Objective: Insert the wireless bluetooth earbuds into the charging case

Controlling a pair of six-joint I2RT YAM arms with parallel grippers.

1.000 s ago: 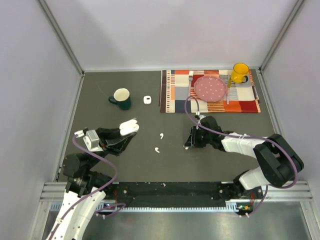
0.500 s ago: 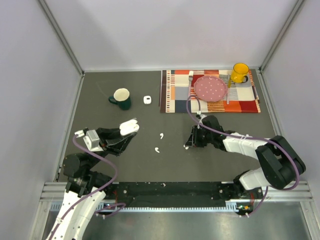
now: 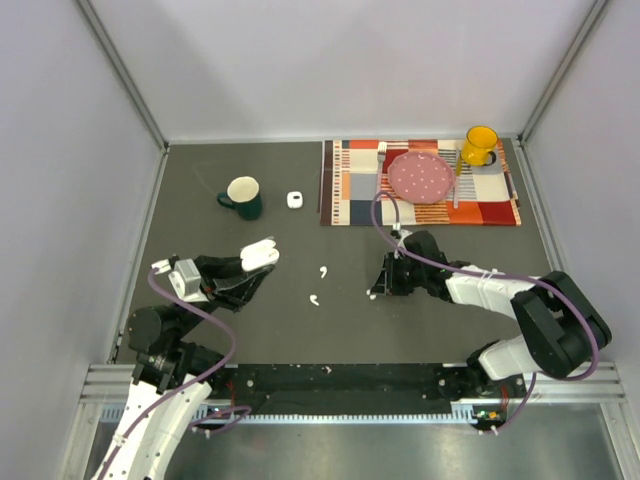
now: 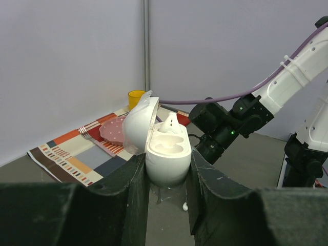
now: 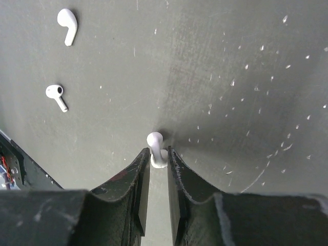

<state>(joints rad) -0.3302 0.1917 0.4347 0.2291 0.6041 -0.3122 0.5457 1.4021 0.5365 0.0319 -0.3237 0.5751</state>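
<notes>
left hand clamps the open case upright, lid tipped back, over the left half of the table; one earbud stands in it. right hand, narrow, is closing around another earbud on the table near its middle. two loose earbuds lie between the hands.

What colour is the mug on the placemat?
The mug is yellow, clearest in the top external view.
</notes>
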